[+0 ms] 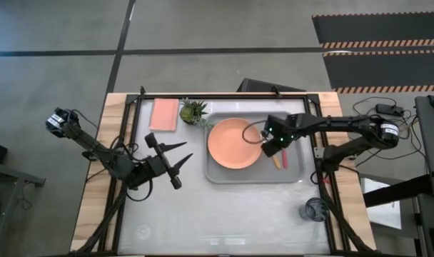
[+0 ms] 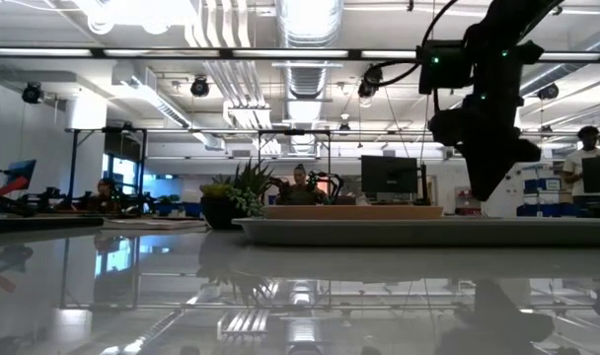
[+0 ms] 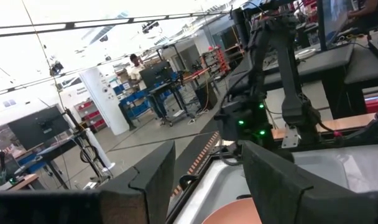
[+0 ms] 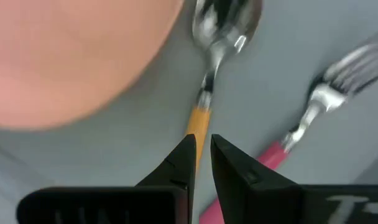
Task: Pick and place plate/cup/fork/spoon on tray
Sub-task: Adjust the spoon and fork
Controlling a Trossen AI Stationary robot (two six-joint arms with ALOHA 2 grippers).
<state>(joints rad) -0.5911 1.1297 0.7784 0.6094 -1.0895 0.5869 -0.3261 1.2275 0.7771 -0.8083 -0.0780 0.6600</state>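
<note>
A grey worktop is seen from above, with two dark robot arms. The light grey tray (image 1: pixel 297 171) lies on the far half of the worktop, right of centre. In it sits the salmon-orange plate (image 1: pixel 233 143), filling its left part. Just beside the plate, in the right part of the tray, lie the spoon (image 4: pixel 219 46) and the fork (image 4: pixel 326 99); each has its metal end toward the far edge and its handle toward the near edge, the two long axes roughly parallel, the spoon the nearer to the plate.

The right tool (image 4: pixel 202 157) hangs directly over the spoon's orange handle. Its fingers are nearly closed, with only a thin gap between them, and hold nothing; the handle shows just beyond the tips. Whether they touch it cannot be told.

The dark cup (image 1: pixel 315 210) stands off the tray, close to the worktop's near right corner, well apart from the other tableware. This looks like the only piece not yet on the tray, and the right arm is much the nearer to it.

The left tool (image 1: pixel 180 162) waits spread open and empty over the left centre of the worktop, pointing toward the tray.

A pink pad (image 1: pixel 164 113) and a small plant (image 1: pixel 193 111) lie by the far edge.
</note>
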